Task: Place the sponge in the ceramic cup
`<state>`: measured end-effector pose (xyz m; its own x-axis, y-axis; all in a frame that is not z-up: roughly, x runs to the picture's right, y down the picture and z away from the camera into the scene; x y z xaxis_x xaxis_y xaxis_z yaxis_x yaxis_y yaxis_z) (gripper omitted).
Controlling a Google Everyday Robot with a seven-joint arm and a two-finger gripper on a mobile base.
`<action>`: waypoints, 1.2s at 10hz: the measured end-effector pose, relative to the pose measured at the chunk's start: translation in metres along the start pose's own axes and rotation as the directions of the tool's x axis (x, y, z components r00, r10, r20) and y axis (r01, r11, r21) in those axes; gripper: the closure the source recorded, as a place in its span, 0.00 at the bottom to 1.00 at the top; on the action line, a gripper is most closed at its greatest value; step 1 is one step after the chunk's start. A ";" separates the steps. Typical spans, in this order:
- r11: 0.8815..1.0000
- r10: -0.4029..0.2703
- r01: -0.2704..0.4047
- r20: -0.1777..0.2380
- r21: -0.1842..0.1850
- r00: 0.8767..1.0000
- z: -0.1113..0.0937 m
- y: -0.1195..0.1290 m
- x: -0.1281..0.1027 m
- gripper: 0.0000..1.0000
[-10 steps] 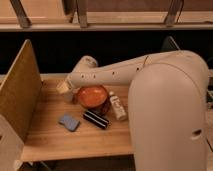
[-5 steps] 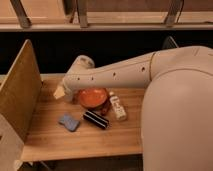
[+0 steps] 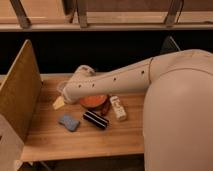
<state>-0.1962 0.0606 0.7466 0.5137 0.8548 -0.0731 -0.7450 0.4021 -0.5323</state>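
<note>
Jaws near the sponge (image 3: 69, 122), arm (image 3: 115, 80) high over table (image 3: 100, 139)

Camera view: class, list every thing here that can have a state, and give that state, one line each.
Sponge: lying flat on the table, not in the cup.
Ceramic cup: upright, partly hidden behind the arm.
Gripper: high between cup and sponge, apart from the sponge.
Orange bowl: upright, rim partly covered by the arm.
Black striped block: lying flat, right of the sponge.
White packet: lying flat, right of the bowl.
</note>
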 end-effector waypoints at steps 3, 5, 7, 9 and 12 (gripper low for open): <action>1.000 -0.012 0.012 -0.027 0.005 1.000 0.006 0.002 0.002 0.20; 1.000 -0.022 0.022 -0.164 0.000 0.986 0.033 0.015 0.036 0.20; 0.999 -0.035 0.028 -0.291 -0.028 0.956 0.057 0.037 0.071 0.20; 0.998 -0.032 0.007 -0.385 -0.067 0.922 0.079 0.053 0.098 0.20; 0.998 -0.001 -0.028 -0.469 -0.053 0.883 0.103 0.047 0.118 0.20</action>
<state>-0.2145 0.2141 0.8003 0.6538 0.6009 -0.4598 -0.7351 0.3604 -0.5743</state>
